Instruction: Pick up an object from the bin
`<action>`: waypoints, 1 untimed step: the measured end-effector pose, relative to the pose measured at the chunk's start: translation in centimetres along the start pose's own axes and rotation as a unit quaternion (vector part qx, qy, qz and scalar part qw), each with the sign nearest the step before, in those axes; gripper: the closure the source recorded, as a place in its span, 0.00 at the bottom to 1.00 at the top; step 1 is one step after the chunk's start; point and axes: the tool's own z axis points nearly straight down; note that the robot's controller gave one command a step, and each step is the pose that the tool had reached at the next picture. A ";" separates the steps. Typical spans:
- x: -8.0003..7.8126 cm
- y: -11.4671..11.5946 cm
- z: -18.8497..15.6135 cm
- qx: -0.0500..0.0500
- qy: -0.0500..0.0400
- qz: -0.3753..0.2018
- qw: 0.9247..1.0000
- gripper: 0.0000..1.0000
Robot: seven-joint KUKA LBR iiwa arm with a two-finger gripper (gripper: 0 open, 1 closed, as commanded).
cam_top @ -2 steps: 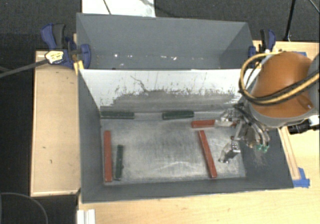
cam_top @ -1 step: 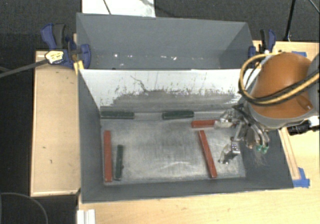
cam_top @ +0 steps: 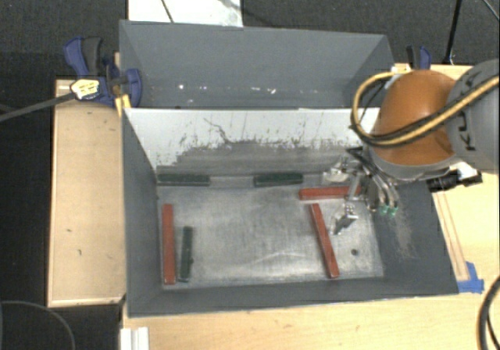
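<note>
Claw, state impossible to tell, hangs beside the red stick lying roughly front-to-back.

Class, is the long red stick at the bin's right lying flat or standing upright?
Lying flat: the red stick stretches full length along the bin floor.

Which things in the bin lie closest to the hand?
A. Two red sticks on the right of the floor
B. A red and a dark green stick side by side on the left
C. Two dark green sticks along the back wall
A: the hand is at the right of the bin, beside the crosswise red stick and the slanting red stick.
</note>
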 end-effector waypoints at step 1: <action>-1.9 -0.9 3.0 0.000 0.006 0.008 1.000 0.00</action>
